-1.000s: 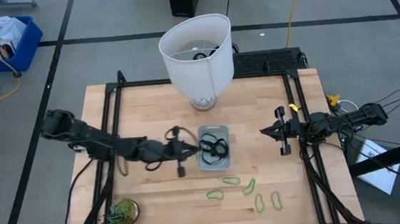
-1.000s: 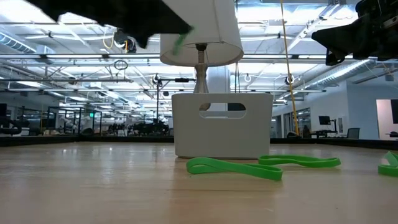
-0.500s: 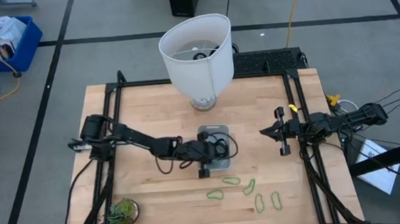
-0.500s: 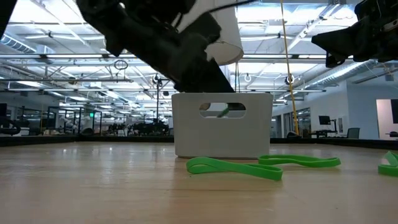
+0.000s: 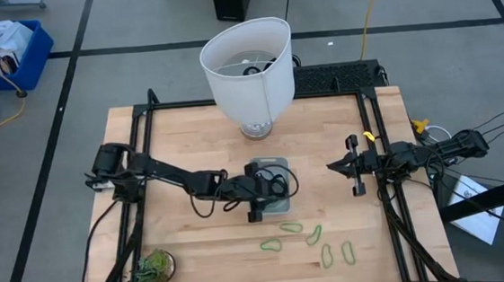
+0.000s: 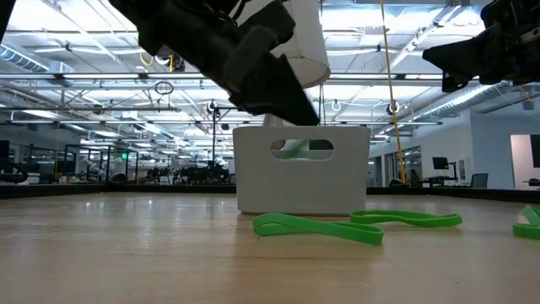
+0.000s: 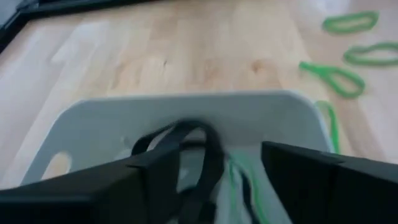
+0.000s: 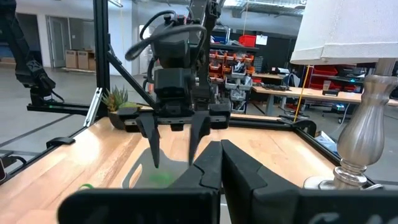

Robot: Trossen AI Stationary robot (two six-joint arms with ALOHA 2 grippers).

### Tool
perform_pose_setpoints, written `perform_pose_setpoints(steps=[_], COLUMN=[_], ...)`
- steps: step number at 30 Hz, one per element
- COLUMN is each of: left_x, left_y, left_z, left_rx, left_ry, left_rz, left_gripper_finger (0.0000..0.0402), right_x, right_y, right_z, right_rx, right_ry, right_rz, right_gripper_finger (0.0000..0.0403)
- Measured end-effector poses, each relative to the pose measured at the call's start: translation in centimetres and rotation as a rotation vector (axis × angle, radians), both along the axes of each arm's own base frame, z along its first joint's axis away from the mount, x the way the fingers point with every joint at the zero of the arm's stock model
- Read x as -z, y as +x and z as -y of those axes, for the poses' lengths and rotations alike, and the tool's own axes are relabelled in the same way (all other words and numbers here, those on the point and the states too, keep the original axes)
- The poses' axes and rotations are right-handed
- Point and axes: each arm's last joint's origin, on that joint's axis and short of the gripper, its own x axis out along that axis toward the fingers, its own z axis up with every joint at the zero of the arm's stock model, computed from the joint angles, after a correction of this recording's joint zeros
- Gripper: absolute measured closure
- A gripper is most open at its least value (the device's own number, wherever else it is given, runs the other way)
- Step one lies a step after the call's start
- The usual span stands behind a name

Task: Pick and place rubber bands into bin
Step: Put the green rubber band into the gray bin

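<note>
left gripper (image 5: pixel 272 187) hangs over the bin (image 5: pixel 278 165) at the centre of the high view, its arm reaching in from the left edge of the table (image 5: pixel 189 137). from the right wrist view its two fingers (image 8: pixel 152 144) point down, spread apart with clear space between them and nothing pinched. in its own wrist view the fingers frame the bin's pale wall (image 7: pixel 155 115), and below them lie dark rubber bands (image 7: pixel 199 146) with a light-green band (image 7: pixel 239 177) among them, inside the tray. in the low view a green blur (image 6: pixel 293 149) shows behind the bin's handle slot.

right gripper (image 5: pixel 337 164) waits at the right side of the high view, above the table's right edge, its fingers pressed together and holding nothing.

loose light-green rubber bands (image 5: pixel 291 227) lie on the wood in the lower centre of the high view, just below the bin: one near its lower edge, others spreading toward the lower right. in the low view two of them (image 6: pixel 316 226) lie flat in front of the bin.

white lampshade (image 5: pixel 246 65) stands at the top centre, a spiky plant (image 5: pixel 150 268) at the lower left corner.
</note>
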Motion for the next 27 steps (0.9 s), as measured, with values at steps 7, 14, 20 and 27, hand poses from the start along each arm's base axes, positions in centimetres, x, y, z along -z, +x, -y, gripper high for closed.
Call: perform_pose_setpoints(steps=[7, 14, 20, 27], left_x=[-0.2, -0.8, -4.3, -7.5], left_y=[-0.5, -0.9, -3.3, -8.5], left_z=[-0.2, 2.1, 2.9, 0.8], left_rx=[-0.058, 0.01, -0.042, -0.073], left_ry=[0.036, 0.134, 0.294, 0.214], left_rz=[-0.037, -0.061, -0.028, 0.178], left_gripper_finger=[0.0083, 0.0095, 0.0232, 0.0391], right_x=[0.0, 0.0, 0.1, 0.3], right_y=[0.0, 0.0, 0.0, 0.1], right_z=[0.0, 0.0, 0.0, 0.0], right_rx=[0.0, 0.0, 0.0, 0.0], right_ry=[0.0, 0.0, -0.002, -0.006], right_rz=[-0.001, -0.002, -0.014, -0.034], right_gripper_finger=[0.0403, 0.0403, 0.0403, 0.0403])
